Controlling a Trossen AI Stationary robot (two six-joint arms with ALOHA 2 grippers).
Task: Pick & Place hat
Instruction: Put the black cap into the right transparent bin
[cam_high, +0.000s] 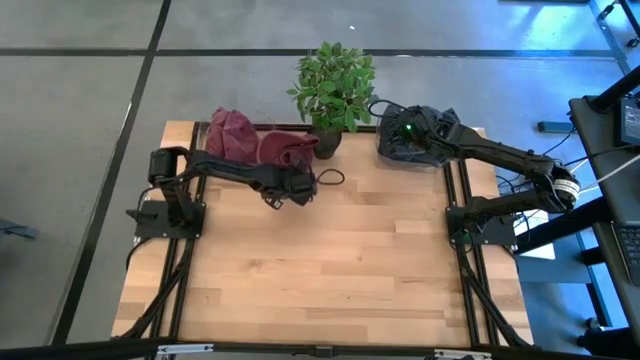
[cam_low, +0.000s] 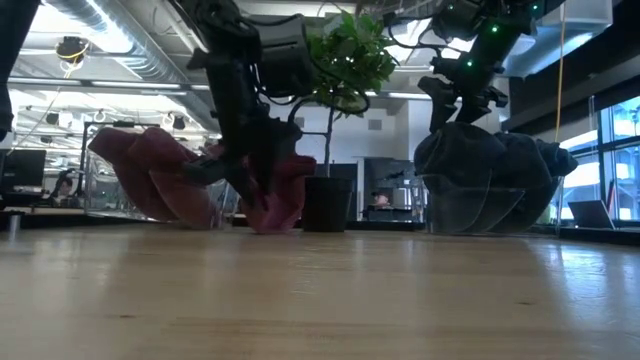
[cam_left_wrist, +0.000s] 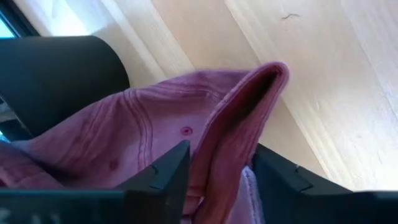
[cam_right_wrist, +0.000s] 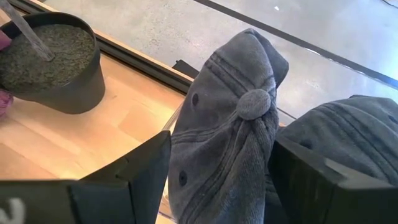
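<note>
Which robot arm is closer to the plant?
Left. The left pincer is closing on a red hat right beside the plant; the right pincer is farther off, over the grey hats.

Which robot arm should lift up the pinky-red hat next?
Probably the left. Its pincer already has a fold of the red hat between its closing fingers, near the plant pot. The right pincer is busy around a grey hat at the table's far corner.

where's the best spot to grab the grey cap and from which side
Probably at the crown of the grey cap, just below its top button, coming down from above. The crown is bunched into an upright ridge narrow enough to fit between the right gripper fingers, which already straddle it there.
</note>
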